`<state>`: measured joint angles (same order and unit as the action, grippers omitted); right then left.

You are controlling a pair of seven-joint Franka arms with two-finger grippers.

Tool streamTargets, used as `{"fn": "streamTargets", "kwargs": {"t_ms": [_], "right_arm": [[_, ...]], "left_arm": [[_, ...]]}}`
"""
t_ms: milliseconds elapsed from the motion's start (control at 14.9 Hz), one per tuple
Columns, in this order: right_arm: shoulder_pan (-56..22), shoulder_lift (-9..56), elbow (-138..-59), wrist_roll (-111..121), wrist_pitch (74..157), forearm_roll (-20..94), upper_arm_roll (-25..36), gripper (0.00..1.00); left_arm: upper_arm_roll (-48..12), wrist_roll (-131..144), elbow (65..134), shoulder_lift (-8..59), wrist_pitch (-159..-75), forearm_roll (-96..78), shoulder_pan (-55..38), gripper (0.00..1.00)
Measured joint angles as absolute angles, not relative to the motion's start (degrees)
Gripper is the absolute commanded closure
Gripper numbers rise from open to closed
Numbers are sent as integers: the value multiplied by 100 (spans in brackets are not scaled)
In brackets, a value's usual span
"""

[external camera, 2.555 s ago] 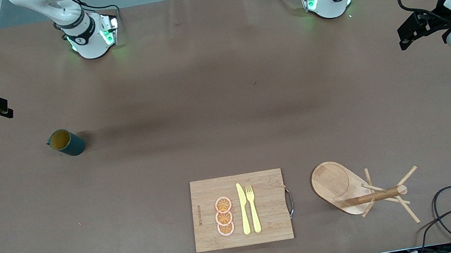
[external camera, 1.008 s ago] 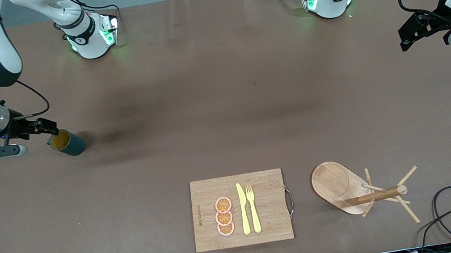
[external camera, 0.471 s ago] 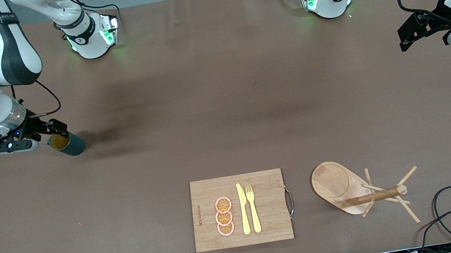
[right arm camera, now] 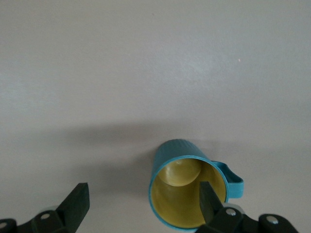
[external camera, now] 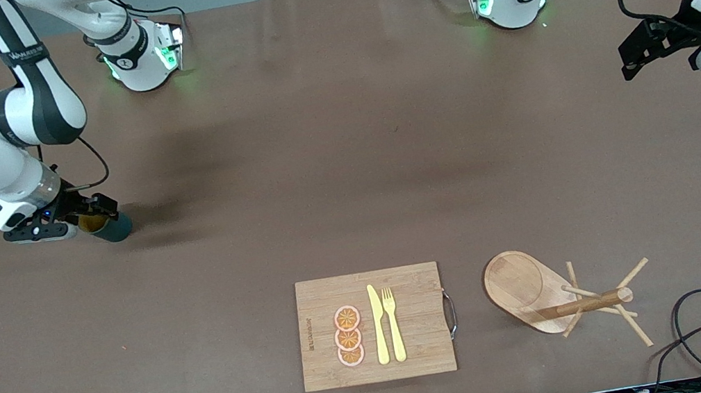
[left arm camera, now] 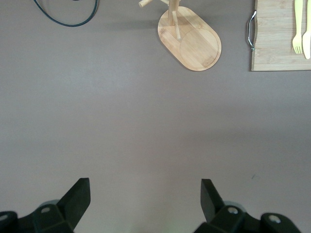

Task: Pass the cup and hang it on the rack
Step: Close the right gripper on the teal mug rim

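- The small dark teal cup with the yellow inside (external camera: 109,225) stands on the brown table (external camera: 347,176) at the right arm's end, and it is farther from the front camera than the light wooden mug rack with thin pegs (external camera: 559,293)
- The right gripper (external camera: 91,211) is right over the cup with its jaws wide open, and in the right wrist view one finger (right arm camera: 210,199) sits over the cup's (right arm camera: 187,191) mouth while the other is out past the wall
- The finger could bump the rim and tip the cup, because it looks a bit off to one side
- If the jaws close near the little handle (right arm camera: 231,179), the cup could twist or slip
- The left gripper (external camera: 640,49) waits up high at the left arm's end, jaws open and holding nothing, and its wrist view shows the rack (left arm camera: 192,41) well apart from it
- A short while ago the right arm was off at the table edge, and now it has come in over the cup
- The cup, the rack and the bamboo cutting board (external camera: 373,326) are in the same spots as before
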<state>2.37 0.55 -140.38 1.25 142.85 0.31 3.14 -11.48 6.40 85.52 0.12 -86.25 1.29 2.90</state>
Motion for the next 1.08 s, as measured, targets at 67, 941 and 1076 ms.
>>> {"fn": "streamTargets", "kwargs": {"t_ms": [67, 941, 1076], "right_arm": [[251, 106, -14044, 125, 14314, 31, 315, 0], [251, 641, -14092, 124, 14343, 32, 300, 24], [251, 657, -14101, 122, 14354, 34, 300, 39]], "left_arm": [[-1148, 640, 8551, 11, -8625, 129, 290, 0], [-1148, 640, 8534, -6, -8625, 129, 290, 0], [-1148, 640, 8534, -29, -8625, 129, 290, 0]]}}
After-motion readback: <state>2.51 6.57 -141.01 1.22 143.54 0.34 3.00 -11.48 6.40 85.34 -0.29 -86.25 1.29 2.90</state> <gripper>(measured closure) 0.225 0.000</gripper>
